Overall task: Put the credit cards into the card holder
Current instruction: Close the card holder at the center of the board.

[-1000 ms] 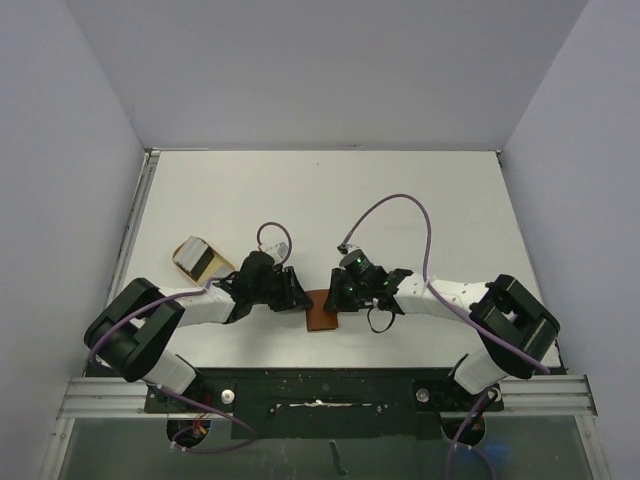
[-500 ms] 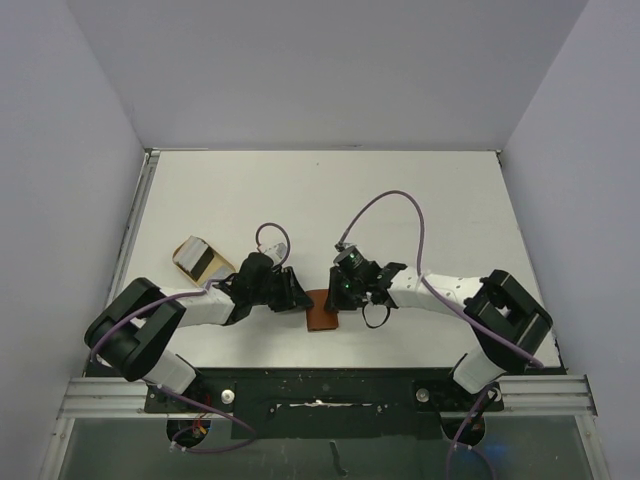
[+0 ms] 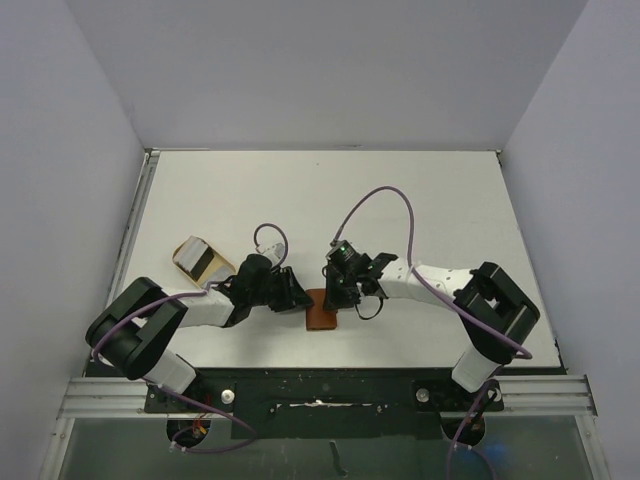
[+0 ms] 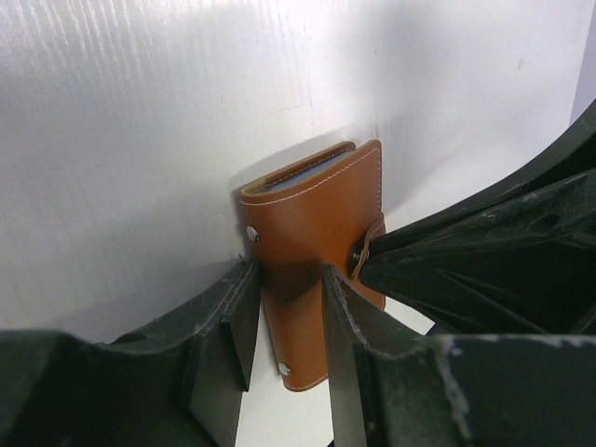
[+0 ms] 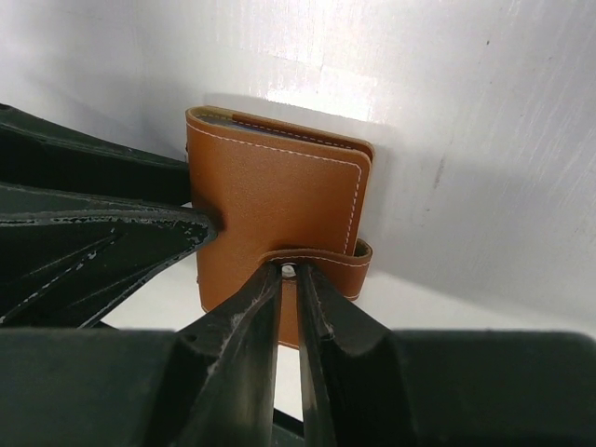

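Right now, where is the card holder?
Top view: the card holder lies closed by the near edge of the table, centred between the left hand and right hand.

The white table [image 3: 420,210] is carrying a closed brown card holder [image 3: 322,314], which is resting close to the table's near edge, and a tan rounded dish [image 3: 203,259], which is sitting well to the left of the card holder and slightly farther back.
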